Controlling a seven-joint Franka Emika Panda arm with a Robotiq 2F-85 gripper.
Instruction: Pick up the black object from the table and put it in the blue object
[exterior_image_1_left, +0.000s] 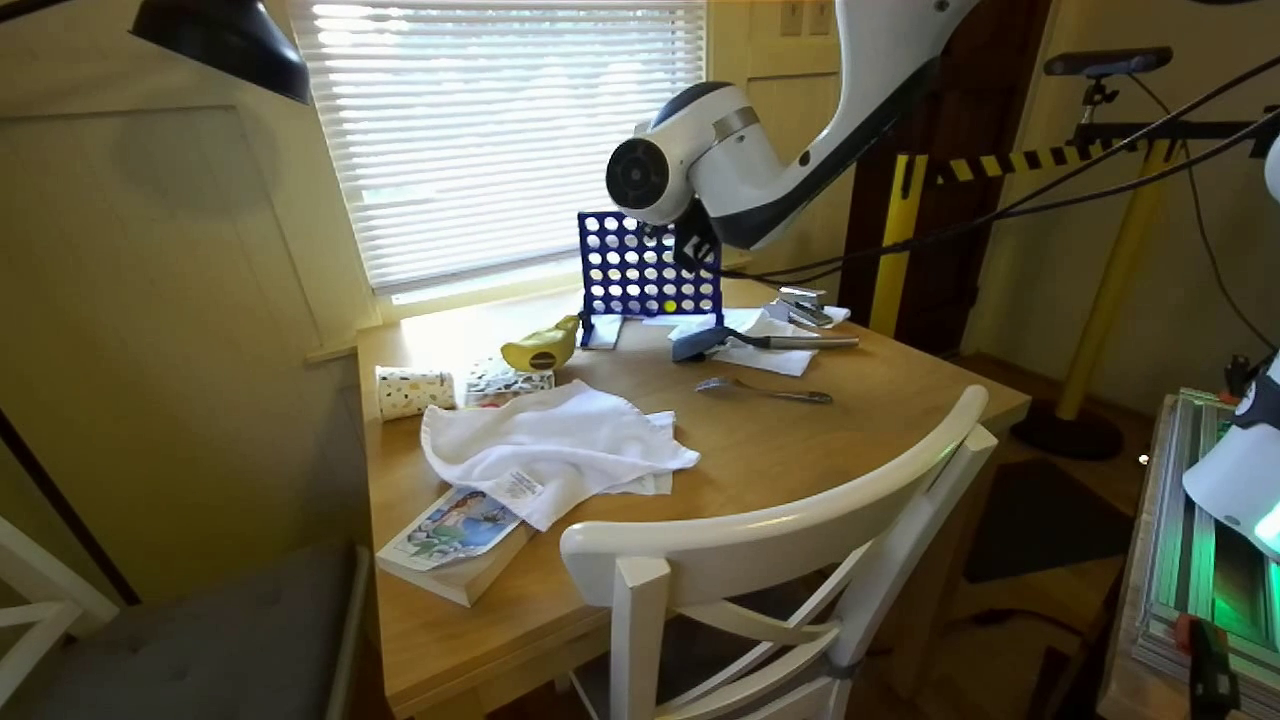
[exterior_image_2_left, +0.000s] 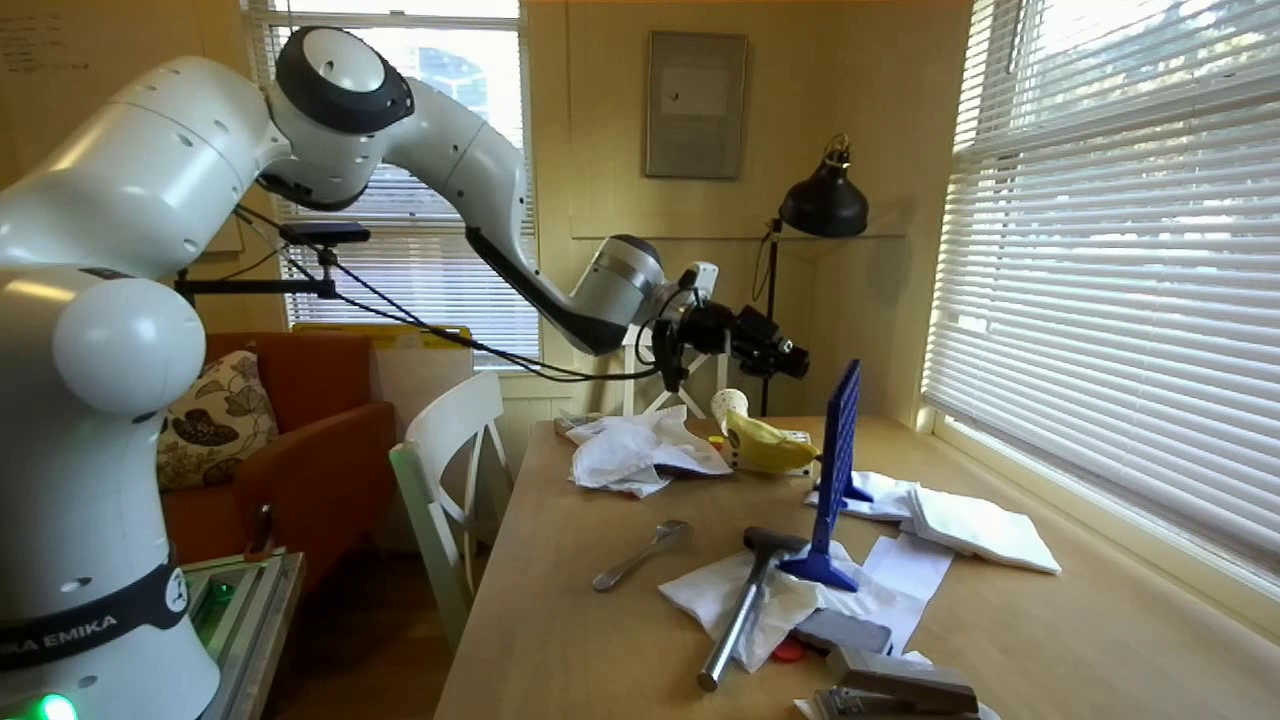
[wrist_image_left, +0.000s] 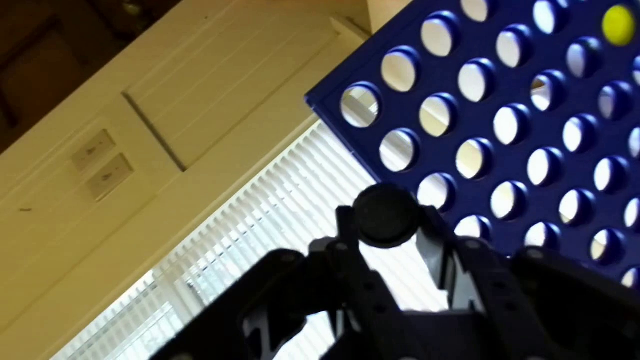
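The pale wooden tabletop (exterior_image_2_left: 560, 640) carried everything I had to work around, and over it hung the white-and-black jointed arm (exterior_image_2_left: 460, 150), its wrist held high, I judged, so that nothing lying below would be brushed. The rumpled white cloth (exterior_image_1_left: 560, 440) lay where I could ignore it. The upright dark-blue plastic rack (exterior_image_1_left: 641, 265), pierced with rows of round holes, stood on splayed feet, one of them over a crumpled white sheet (exterior_image_2_left: 770, 600); those feet kept the thin panel vertical, though I suspected a hard nudge could tip it. My black two-fingered gripper (wrist_image_left: 386, 222) was closed on the round black object (wrist_image_left: 386, 215), pinching it by opposite edges at the very tips, which left its circular face bare toward the wrist view. In an exterior view the gripper (exterior_image_2_left: 798, 359) pointed roughly level at the rack, about as high as its top edge, with a gap between; I took that pose to set the face parallel to the panel, as a slot along the top would demand. No bigger, seemingly, was the bright yellow disc (wrist_image_left: 619, 25) in a bottom-row hole; it suggested how mine should end up, dropped in from above, a step not yet done.
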